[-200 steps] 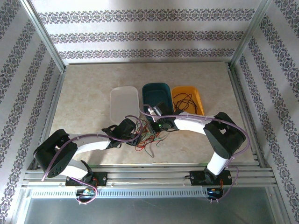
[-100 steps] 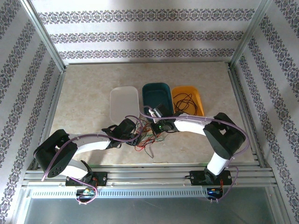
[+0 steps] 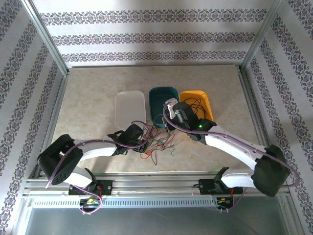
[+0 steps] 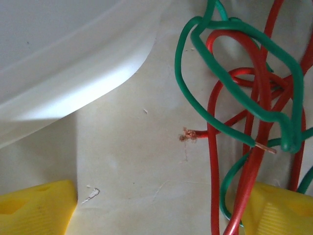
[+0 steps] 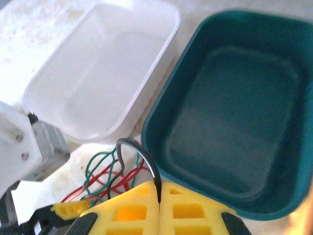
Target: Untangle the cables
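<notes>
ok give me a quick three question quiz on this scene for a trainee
1. True or false: the right pincer is shut on a black wire.
2. Which tray has loose black wires in it? A white tray, B teal tray, C orange tray
3. Fill in: ahead of the open left pincer lie red wires and ____ wires.

Key: 1 true; 2 C; 3 green wires
</notes>
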